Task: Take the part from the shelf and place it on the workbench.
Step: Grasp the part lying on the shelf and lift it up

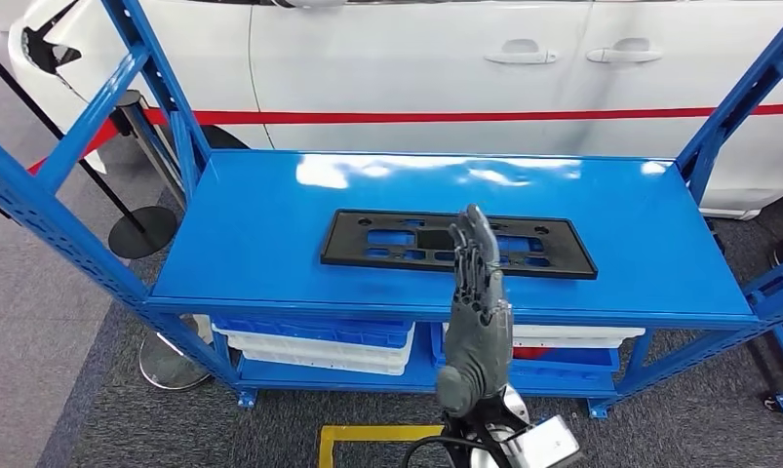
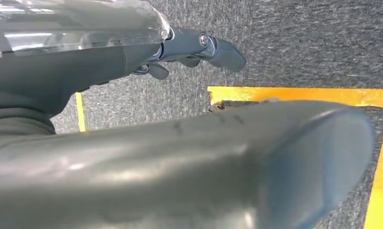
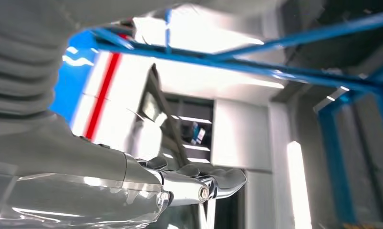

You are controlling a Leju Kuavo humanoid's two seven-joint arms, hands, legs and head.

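Head view: one flat black plastic part (image 1: pixel 458 244), a long rectangular panel cut with several openings, lies on the glossy blue metal shelf (image 1: pixel 260 234), its long axis running left to right. The right hand (image 1: pixel 477 302) rises in front of it, fingers straight, close together, holding nothing. Left hand (image 2: pixel 199 47) hangs over grey carpet (image 2: pixel 299 43) with fingers loosely extended, empty. Two stacks of plastic bins (image 1: pixel 314 341) sit below.

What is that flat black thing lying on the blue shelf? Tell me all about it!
The black part is a long, thin rectangular plate, matte like plastic, with rectangular cut-outs and small holes through which the blue shows. It lies flat on the blue shelf top, near the middle, lengthwise along the shelf. The right hand rises in front of its right half, fingers straight; whether they touch it is unclear.
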